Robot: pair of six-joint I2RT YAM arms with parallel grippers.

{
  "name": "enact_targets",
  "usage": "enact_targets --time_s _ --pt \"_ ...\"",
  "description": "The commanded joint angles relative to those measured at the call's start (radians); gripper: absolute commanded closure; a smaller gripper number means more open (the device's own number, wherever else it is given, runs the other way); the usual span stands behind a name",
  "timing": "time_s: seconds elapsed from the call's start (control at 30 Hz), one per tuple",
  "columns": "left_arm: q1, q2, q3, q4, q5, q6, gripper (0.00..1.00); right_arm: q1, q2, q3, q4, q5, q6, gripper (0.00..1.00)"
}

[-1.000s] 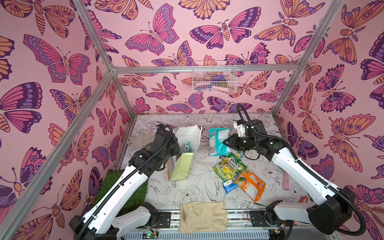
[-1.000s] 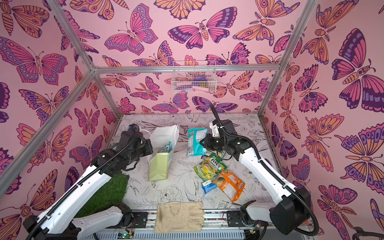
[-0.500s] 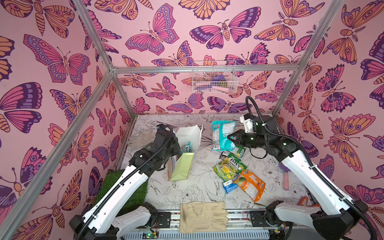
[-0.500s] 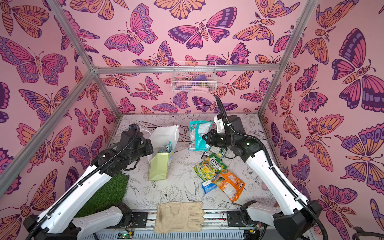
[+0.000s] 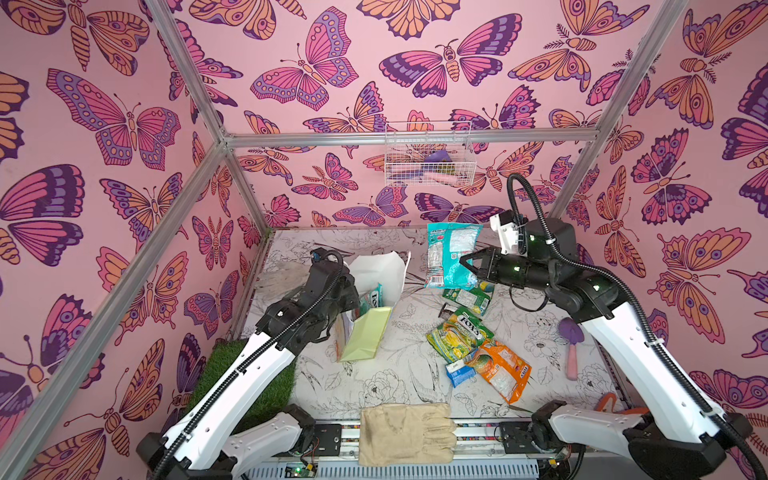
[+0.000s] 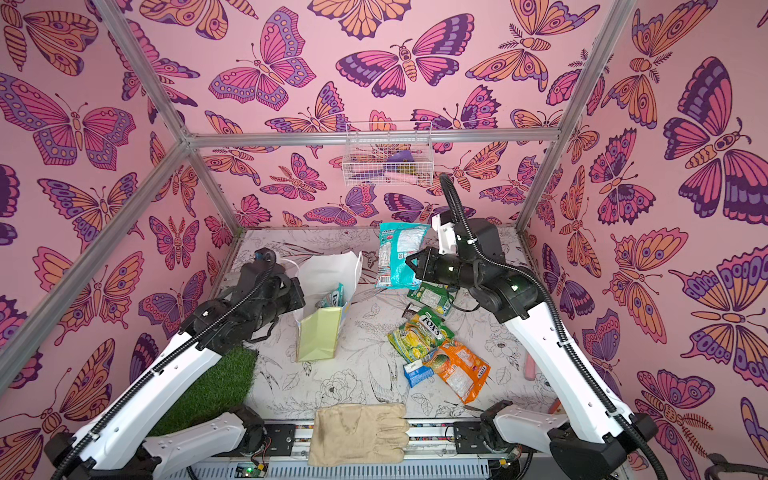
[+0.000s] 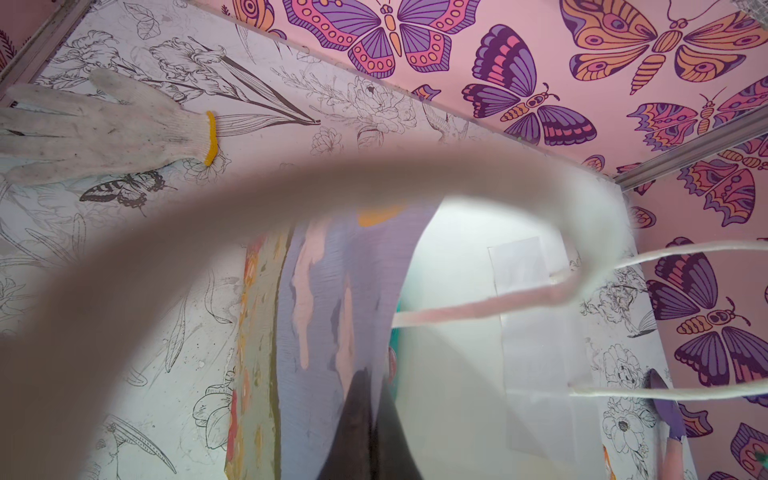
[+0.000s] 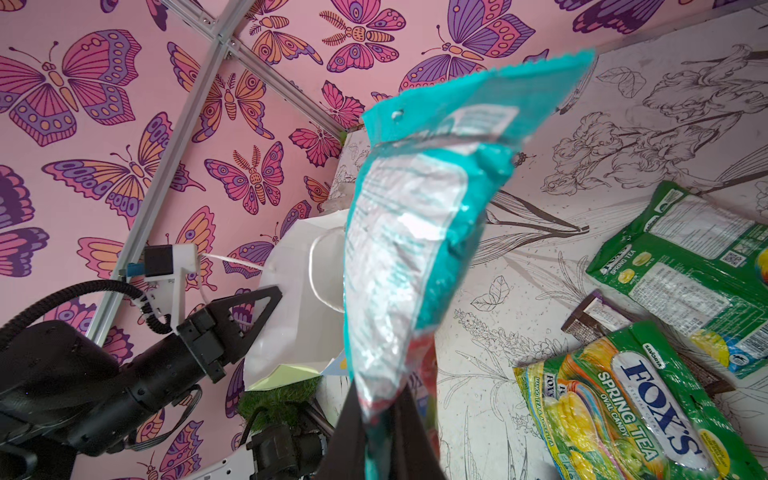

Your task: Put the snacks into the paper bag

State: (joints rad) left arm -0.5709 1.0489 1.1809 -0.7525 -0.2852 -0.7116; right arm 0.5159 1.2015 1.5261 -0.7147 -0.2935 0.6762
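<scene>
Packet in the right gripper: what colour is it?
Teal and silver packet, best in the right wrist view.

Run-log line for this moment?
left gripper: shut on paper bag | right gripper: shut on teal packet, aloft | table: four packets, one bar

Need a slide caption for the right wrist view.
Right claw holds a teal packet aloft; beyond, the left claw pinches the wall of the paper bag.

Top views overlook the whole table (image 5: 399, 382); close wrist cameras both show the paper bag (image 8: 291, 332).
</scene>
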Motion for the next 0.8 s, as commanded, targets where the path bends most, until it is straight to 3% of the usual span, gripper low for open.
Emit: enact_targets --time_s 0.0,0.77 --pt "-0.007 -0.029 -0.019 0.013 -0.036 -0.019 1.00 0.026 -0.007 0.071 0.002 0.033 -0.027 1.00" --pt "-0.006 -0.063 -0.049 0.012 -0.055 -0.037 1.00 0.249 0.150 0.344 -0.047 0.187 -0.090 1.00"
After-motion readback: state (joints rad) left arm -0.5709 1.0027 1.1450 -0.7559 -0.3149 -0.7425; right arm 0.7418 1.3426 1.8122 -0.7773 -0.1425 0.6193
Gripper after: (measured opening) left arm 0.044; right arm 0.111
